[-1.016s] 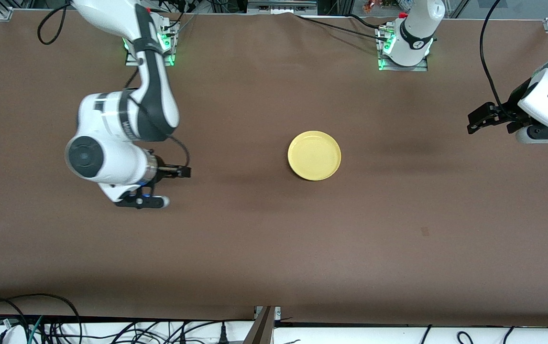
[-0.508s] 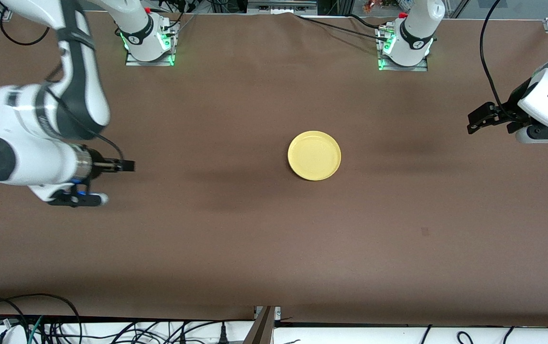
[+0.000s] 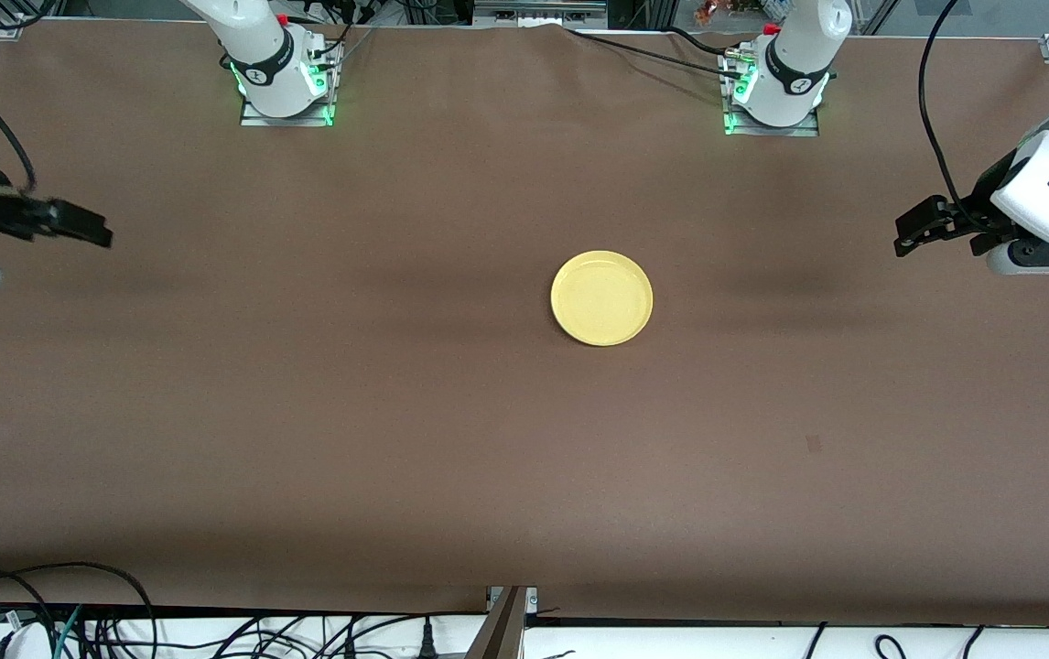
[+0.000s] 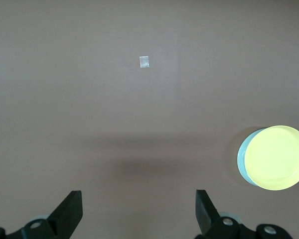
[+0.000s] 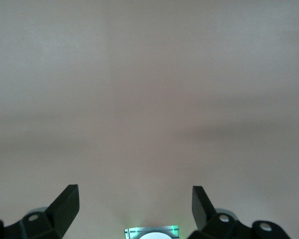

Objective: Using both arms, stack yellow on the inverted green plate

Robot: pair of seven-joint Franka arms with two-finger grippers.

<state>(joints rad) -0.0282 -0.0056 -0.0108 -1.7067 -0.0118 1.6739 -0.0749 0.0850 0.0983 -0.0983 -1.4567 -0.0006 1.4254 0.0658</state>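
The yellow plate (image 3: 601, 297) lies right side up in the middle of the table. In the left wrist view the yellow plate (image 4: 276, 157) sits on the green plate (image 4: 241, 160), of which only a thin pale crescent shows at one edge. In the front view the green plate is hidden under it. My left gripper (image 3: 911, 233) hangs open and empty over the left arm's end of the table; in its own view the left gripper (image 4: 138, 195) is over bare mat. My right gripper (image 3: 90, 229) is open and empty over the right arm's end, also seen in its own view (image 5: 134, 189).
The brown mat (image 3: 396, 412) covers the whole table. A small pale mark (image 3: 813, 444) lies on it nearer the front camera than the plates, also in the left wrist view (image 4: 144, 61). The right arm's base (image 5: 150, 233) shows below the right gripper. Cables run along the front edge.
My right arm has swung away from the plates toward its end of the table, with its gripper empty. The left arm and the plates have not moved.
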